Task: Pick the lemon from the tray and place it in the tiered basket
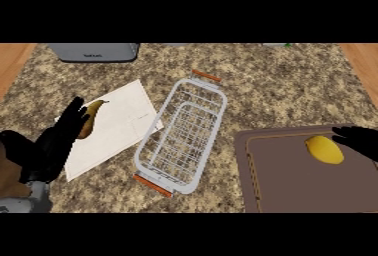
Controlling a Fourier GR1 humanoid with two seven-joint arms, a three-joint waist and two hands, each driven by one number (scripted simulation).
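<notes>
Lying on the dark brown rectangular tray's [284,192] far right, the yellow oval lemon [323,149] has the right hand [359,140] just beside it, fingers relaxed, not around it. The left hand [59,142] rests spread at left, by a yellow banana [94,112] on a white flat board [125,122]. Midway lies the white wire basket [184,125].

The right hand [359,140] is near the lemon [324,149] on the tray [295,185], basket [181,136] alongside
</notes>
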